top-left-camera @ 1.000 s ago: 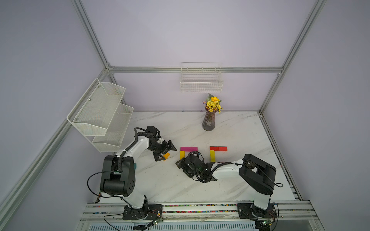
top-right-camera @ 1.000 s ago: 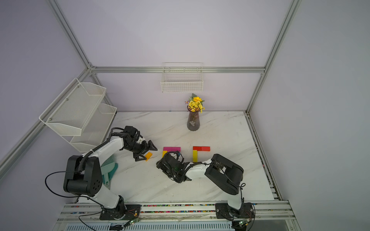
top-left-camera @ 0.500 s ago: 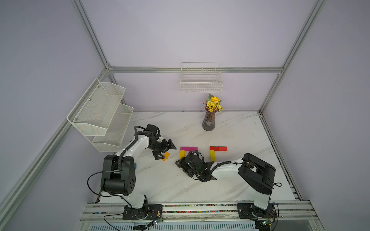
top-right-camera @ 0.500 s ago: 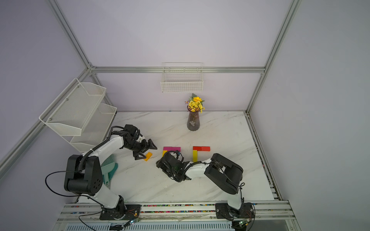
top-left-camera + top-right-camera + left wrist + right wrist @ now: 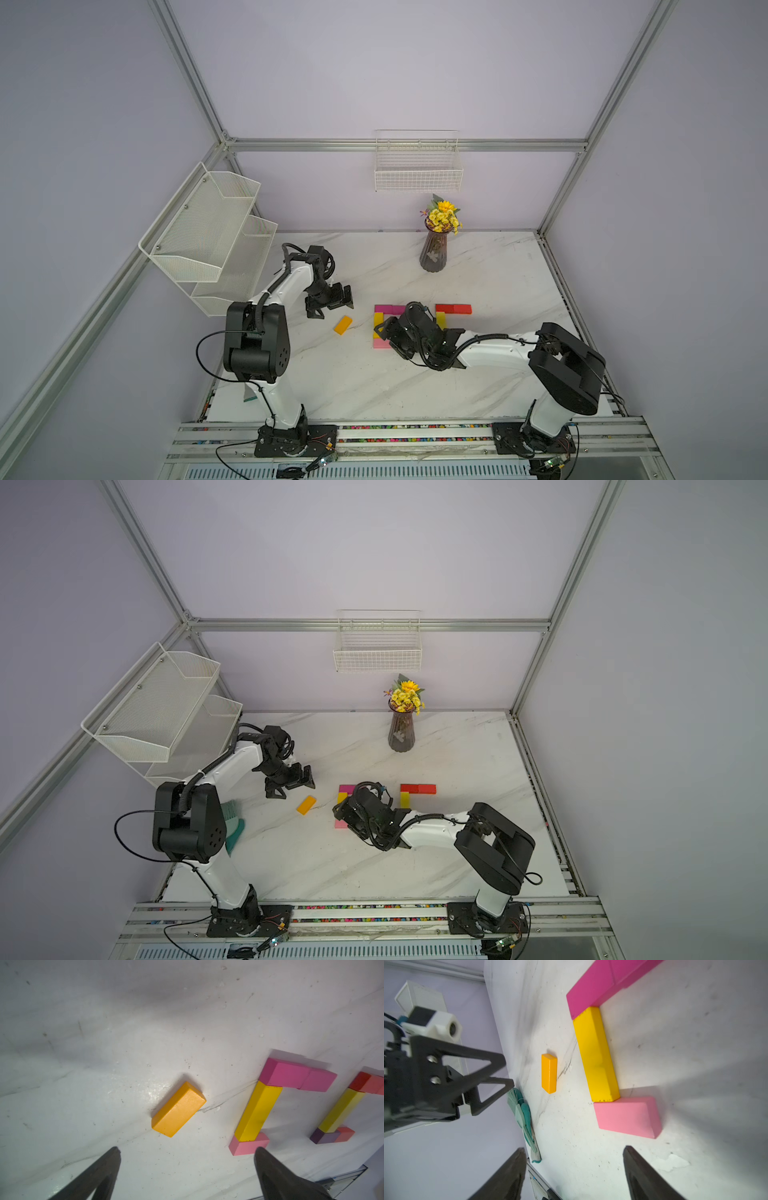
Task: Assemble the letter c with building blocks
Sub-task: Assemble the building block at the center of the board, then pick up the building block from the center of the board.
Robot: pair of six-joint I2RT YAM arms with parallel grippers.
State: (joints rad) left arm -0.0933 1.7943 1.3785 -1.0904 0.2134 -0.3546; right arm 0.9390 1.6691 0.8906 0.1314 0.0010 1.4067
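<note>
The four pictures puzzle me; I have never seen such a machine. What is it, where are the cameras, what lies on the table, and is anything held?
It is a robot with a left arm and a right arm at a table. Each ends in a two-fingered claw, a gripper. The two wide pictures come from one camera head above; the two close ones come from a camera on each wrist. On the table lie building blocks: a yellow block, magenta blocks and a pink block form an unfinished C; a second group with red blocks lies beside it; an orange block lies loose. A vase stands at the back. The left gripper and the right gripper are open, holding nothing.
</note>
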